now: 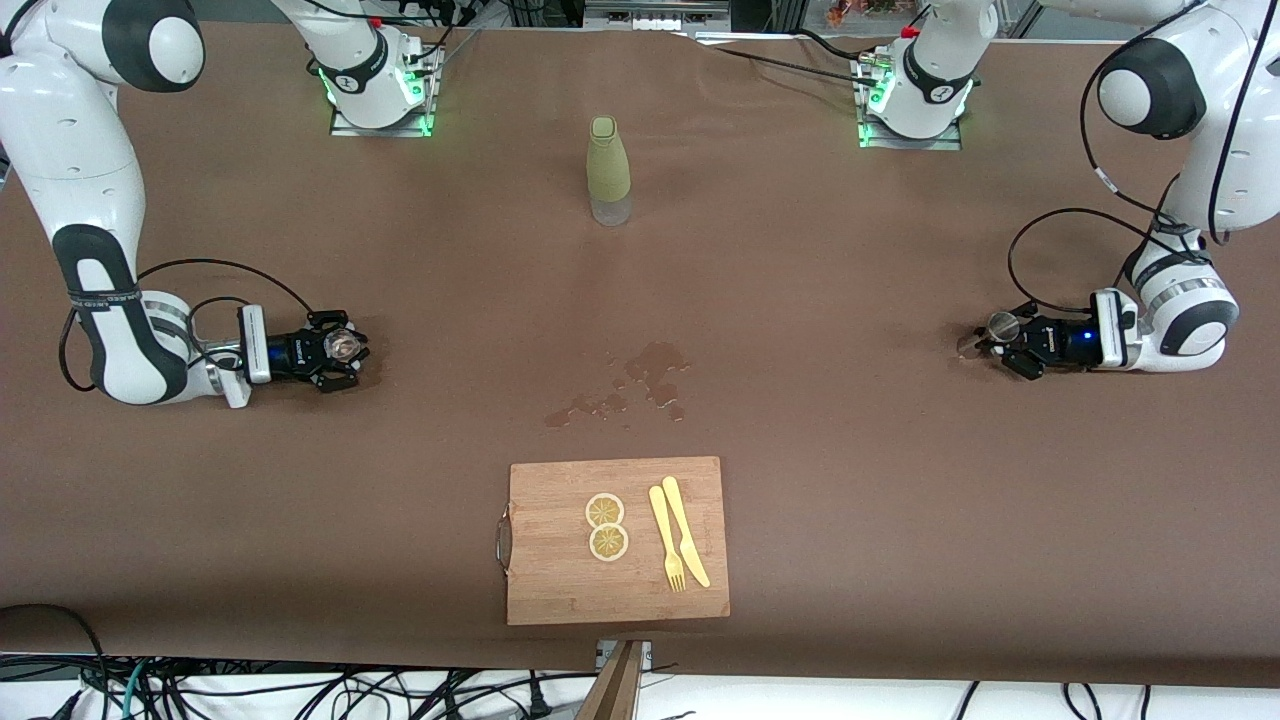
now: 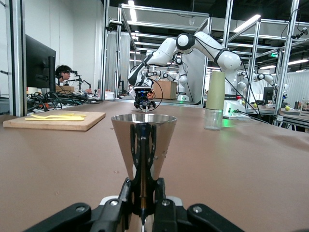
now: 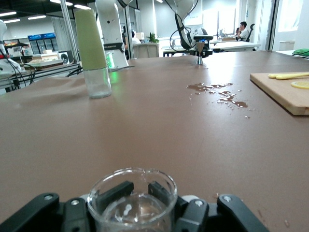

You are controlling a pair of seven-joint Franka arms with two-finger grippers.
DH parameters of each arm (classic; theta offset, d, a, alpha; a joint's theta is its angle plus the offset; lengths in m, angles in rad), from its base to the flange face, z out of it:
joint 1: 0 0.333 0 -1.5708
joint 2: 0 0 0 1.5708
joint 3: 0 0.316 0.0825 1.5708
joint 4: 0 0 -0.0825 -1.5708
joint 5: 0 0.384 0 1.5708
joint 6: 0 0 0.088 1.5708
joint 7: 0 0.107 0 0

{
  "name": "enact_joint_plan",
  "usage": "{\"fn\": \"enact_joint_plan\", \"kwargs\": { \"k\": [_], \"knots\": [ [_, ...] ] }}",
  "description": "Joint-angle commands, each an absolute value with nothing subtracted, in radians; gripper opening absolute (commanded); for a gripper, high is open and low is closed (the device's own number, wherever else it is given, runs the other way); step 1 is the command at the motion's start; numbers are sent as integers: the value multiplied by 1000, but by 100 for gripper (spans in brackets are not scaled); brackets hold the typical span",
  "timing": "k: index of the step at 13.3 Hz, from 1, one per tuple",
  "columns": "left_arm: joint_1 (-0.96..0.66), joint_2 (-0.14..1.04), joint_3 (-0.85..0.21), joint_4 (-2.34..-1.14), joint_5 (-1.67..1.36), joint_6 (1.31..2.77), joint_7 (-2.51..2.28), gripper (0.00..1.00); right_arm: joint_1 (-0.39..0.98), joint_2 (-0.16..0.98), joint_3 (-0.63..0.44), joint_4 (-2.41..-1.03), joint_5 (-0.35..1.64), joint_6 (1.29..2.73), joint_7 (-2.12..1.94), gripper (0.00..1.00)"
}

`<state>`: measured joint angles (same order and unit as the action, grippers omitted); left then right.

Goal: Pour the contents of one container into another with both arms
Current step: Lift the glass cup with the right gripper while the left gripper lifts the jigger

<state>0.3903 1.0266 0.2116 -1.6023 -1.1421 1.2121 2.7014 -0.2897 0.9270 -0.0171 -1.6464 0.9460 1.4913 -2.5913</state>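
At mid-left of the front view the right gripper (image 1: pixel 342 349) sits low over the brown table (image 1: pixel 850 450), its fingers clamped on the glass (image 1: pixel 343 346). The glass is small, clear and colourless, with a round rim; in the right wrist view the glass (image 3: pixel 133 200) stands upright between the black fingers (image 3: pixel 115 192), which press on its sides. The right arm comes down from the upper-left corner of the front view, bends near the frame's left edge and lies level toward the centre.

At upper centre a green bottle (image 1: pixel 608 170) with a clear base stands upright. Below it, near the middle, a dark spill (image 1: pixel 630 385) spreads over the table. At lower centre lies a wooden board (image 1: pixel 617 540) carrying two lemon slices (image 1: pixel 606 526) and a yellow fork (image 1: pixel 667 538) and knife (image 1: pixel 685 531).

At mid-right the left gripper (image 1: pixel 1000 345) is closed on the jigger (image 1: pixel 1002 324), also low at the table. The jigger is silver metal; in the left wrist view the jigger (image 2: pixel 143 145) shows as a shiny upright cone widening to a round rim, with the fingers (image 2: pixel 143 169) pinching its lower part. The left arm drops from the upper-right corner of the front view, curls at the right edge and points level toward the centre.
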Motion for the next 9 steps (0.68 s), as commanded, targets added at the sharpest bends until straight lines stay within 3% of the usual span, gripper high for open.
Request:
{"fn": "enact_joint_plan", "kwargs": {
  "k": [1, 5, 9],
  "knots": [
    [307, 1019, 200, -1543, -1172, 1213, 2653, 0, -290, 931, -6, -1622, 982, 1433, -2533, 18],
    [112, 1006, 184, -1531, -1337, 1290, 2565, 0, -290, 923, 107, -1545, 982, 1387, -2387, 5],
    [-29, 994, 19, -1508, -1368, 1521, 2384, 0, -236, 923, 250, -1479, 1015, 1419, -2185, 5]
  ]
}}
